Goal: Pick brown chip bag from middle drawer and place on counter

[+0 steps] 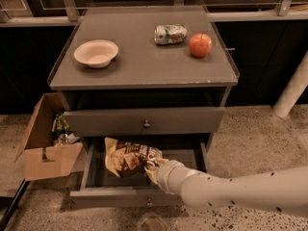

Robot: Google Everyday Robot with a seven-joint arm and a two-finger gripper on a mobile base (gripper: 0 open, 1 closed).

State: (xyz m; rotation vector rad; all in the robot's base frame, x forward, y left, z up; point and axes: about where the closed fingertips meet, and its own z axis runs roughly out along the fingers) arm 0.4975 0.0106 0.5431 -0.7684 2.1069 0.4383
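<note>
The brown chip bag (126,157) stands tilted in the open middle drawer (115,197), its pale end to the left. My gripper (151,170) reaches in from the right on a white arm and is shut on the bag's right end. The fingers are mostly hidden behind the bag and the wrist. The counter (144,64) is the grey cabinet top above, with a low clear rim.
On the counter are a white bowl (96,53) at the left, a crushed green-white can (170,33) and a red apple (200,44) at the right. The upper drawer (144,121) is closed. An open cardboard box (45,153) stands left of the cabinet. A white post (293,88) stands at the right.
</note>
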